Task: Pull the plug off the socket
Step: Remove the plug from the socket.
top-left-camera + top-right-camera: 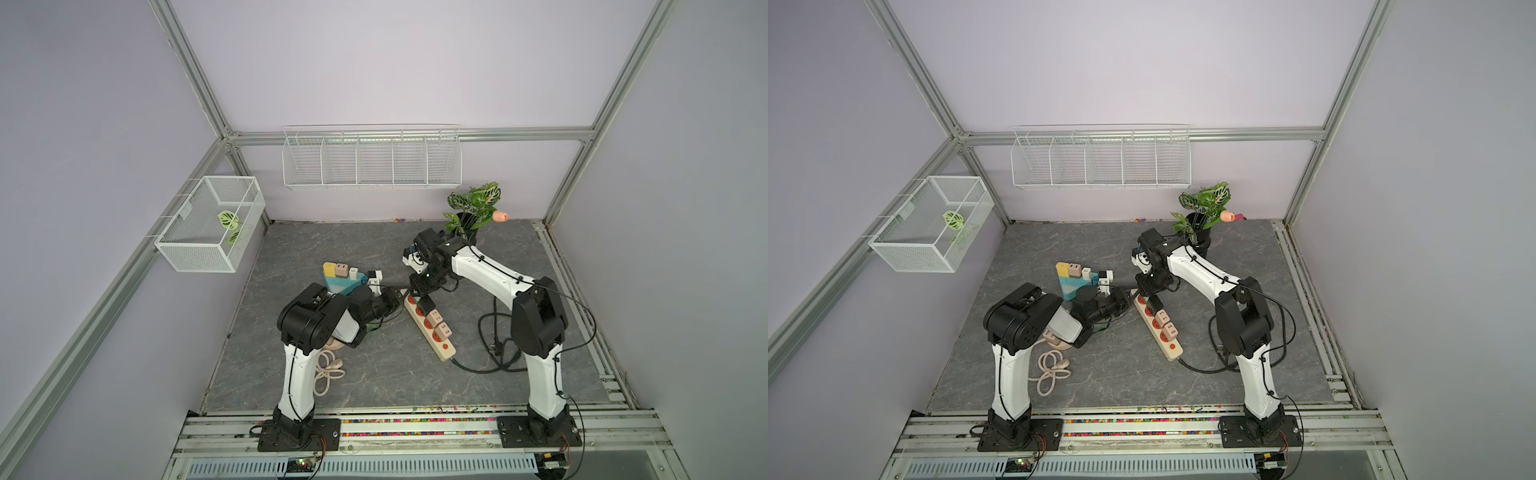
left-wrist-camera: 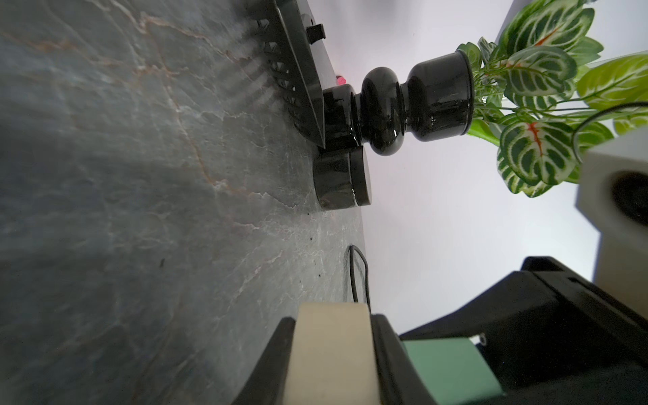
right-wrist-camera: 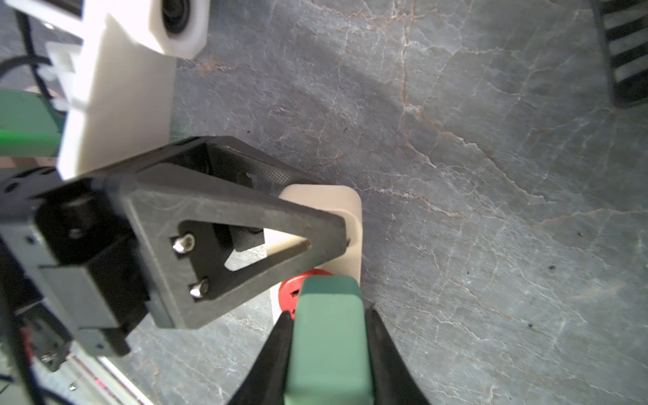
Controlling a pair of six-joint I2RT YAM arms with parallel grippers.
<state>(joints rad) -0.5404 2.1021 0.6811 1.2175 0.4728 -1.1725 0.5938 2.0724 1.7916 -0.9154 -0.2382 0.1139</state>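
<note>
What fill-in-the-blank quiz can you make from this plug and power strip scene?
The right jaws are shut on a ___ plug. The left jaws clamp the cream power strip, whose sockets are ___. The plant stands in a ___ vase.
Missing: green, red, black.

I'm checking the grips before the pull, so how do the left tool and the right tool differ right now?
The left tool is shut on the end of the cream power strip; the right tool is shut on the green plug. The left tool lies low, reaching sideways along the table; the right tool points down from above. Both are closed and meet at the same end of the strip.
</note>
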